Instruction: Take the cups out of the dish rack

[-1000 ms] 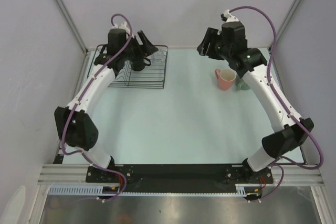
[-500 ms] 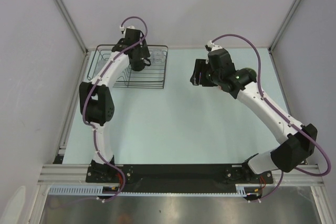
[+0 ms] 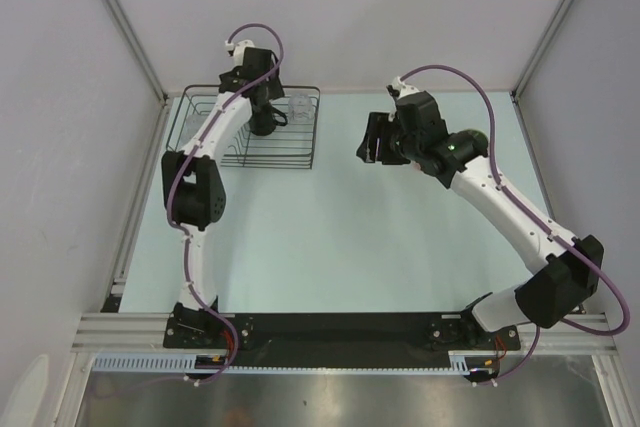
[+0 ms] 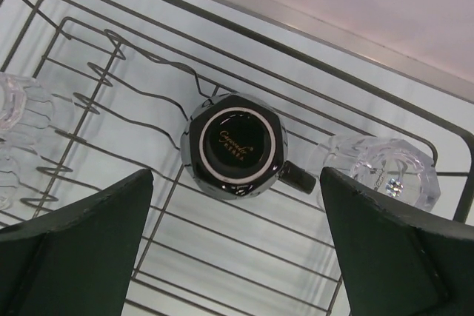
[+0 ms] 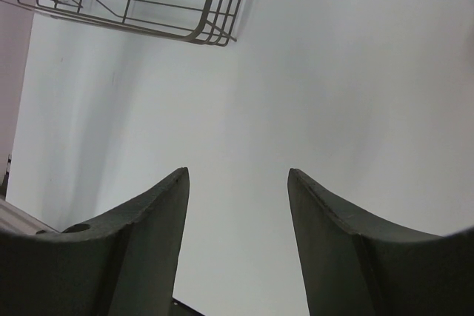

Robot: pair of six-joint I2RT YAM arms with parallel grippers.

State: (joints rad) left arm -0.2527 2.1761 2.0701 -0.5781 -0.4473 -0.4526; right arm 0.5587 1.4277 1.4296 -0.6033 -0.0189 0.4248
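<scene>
The black wire dish rack (image 3: 291, 150) stands at the far left of the table. My left gripper (image 3: 264, 113) hangs over it, open and empty. In the left wrist view the gripper (image 4: 237, 183) is above a small black mug (image 4: 235, 146) lying bottom-up on the rack wires (image 4: 222, 242), its handle pointing right. A clear glass tumbler (image 4: 385, 172) stands right of the mug and also shows in the top view (image 3: 299, 107). My right gripper (image 3: 372, 139) is open and empty over bare table (image 5: 237, 174). The pink and green cups are hidden behind the right arm.
Another clear glass piece (image 4: 18, 109) sits at the rack's left end. The rack's near corner (image 5: 215, 31) shows in the right wrist view. The enclosure walls (image 3: 120, 27) rise close behind the rack and at both sides.
The right gripper has moved lower and toward the near edge of the table, and its arm now hides the pink and green cups. The left arm has folded in, with its gripper still over the rack.
</scene>
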